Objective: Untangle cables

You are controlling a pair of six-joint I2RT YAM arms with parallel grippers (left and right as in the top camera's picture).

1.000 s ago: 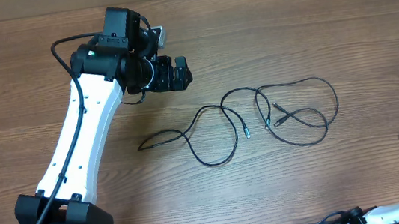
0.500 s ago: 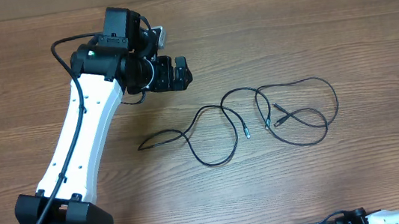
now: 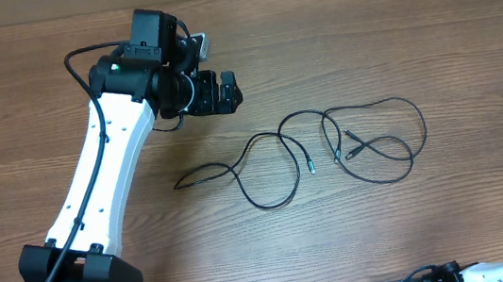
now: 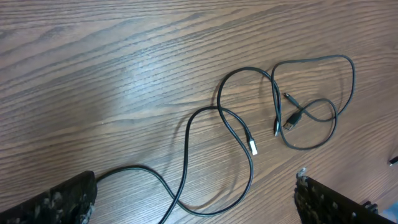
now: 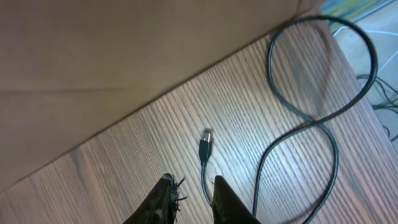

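plainly the left gripper (image 3: pixel 223 93) is nearer: gaping wide, empty, with the cables (image 3: pixel 326 137) ahead of it, strung out away from it. right gripper (image 5: pixel 191 182) is far off, barely parted, a stray cord (image 5: pixel 206 146) lying loose between its jaws.

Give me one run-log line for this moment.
left tool open, empty | right tool barely open, astride separate cable | cables looped, crossing
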